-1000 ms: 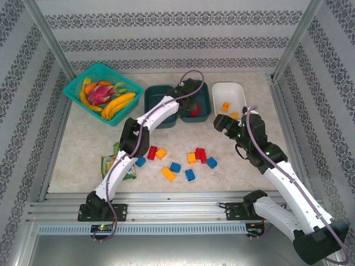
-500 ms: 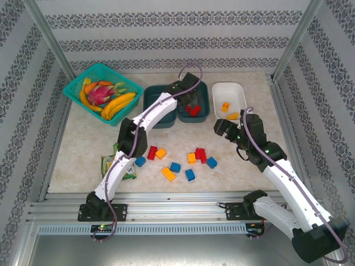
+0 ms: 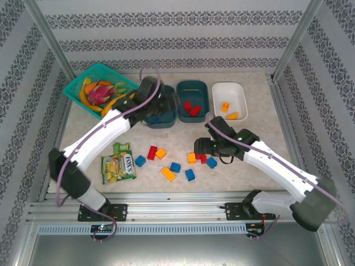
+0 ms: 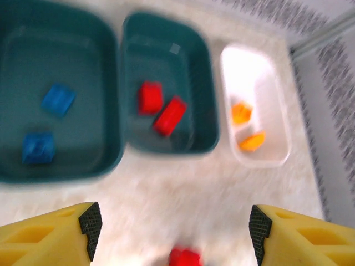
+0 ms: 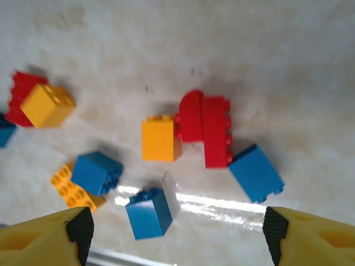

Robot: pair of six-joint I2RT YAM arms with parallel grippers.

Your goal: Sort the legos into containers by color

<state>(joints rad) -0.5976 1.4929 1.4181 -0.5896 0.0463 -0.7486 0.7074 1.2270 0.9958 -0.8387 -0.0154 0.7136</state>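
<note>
Loose legos lie mid-table: red (image 3: 151, 152), orange (image 3: 161, 153) and blue (image 3: 175, 167) ones among several. My right gripper (image 3: 201, 148) hovers open over them. Its wrist view looks down on an orange brick (image 5: 161, 138), a red pair (image 5: 205, 127) and blue bricks (image 5: 148, 212) between my spread right gripper (image 5: 177, 233). My left gripper (image 3: 165, 106) hangs open and empty above the left teal tub (image 3: 161, 123). In its blurred view, my left gripper (image 4: 173, 230) faces that tub (image 4: 105, 166) with two blue bricks, the middle teal tub (image 4: 205, 141) with two red, and the white tub (image 4: 277, 158) with two orange.
A turquoise basket of fruit (image 3: 75, 86) stands at the back left. A green snack packet (image 3: 117, 163) lies on the left, near the loose bricks. Metal rails run along the table's front edge, with patterned walls around the other sides.
My left arm has swung left and up from the middle teal tub to the left one. My right gripper has moved from beside the white tub down over the loose bricks.
</note>
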